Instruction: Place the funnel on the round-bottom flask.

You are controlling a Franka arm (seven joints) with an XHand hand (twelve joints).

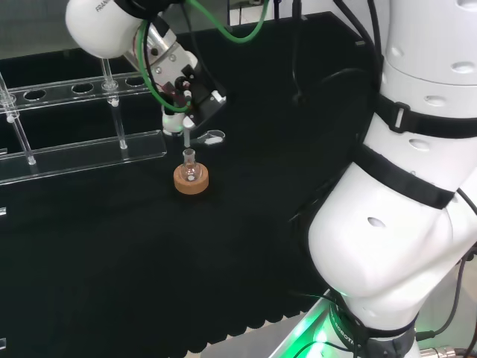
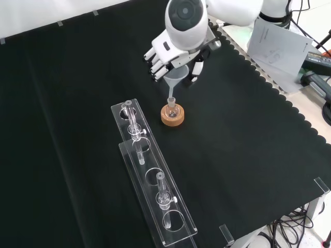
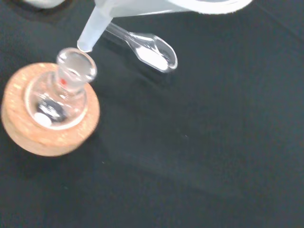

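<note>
Funnel (image 3: 97, 26) pinched by the hand's (image 2: 164, 53) curled fingers, spout above flask (image 3: 64, 92) mouth.

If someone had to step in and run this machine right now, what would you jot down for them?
Hand: shut on the funnel, holding it above the bench.
Flask: upright in its cork ring on the black cloth, beside the clear rack.
Done: funnel picked up and brought over the flask; in the wrist view its stem tip is at the rim of the neck, seemingly not yet inside.
Left: centre the stem, lower it into the neck, let go.
Note: a clear scoop lies on the cloth close by.
</note>
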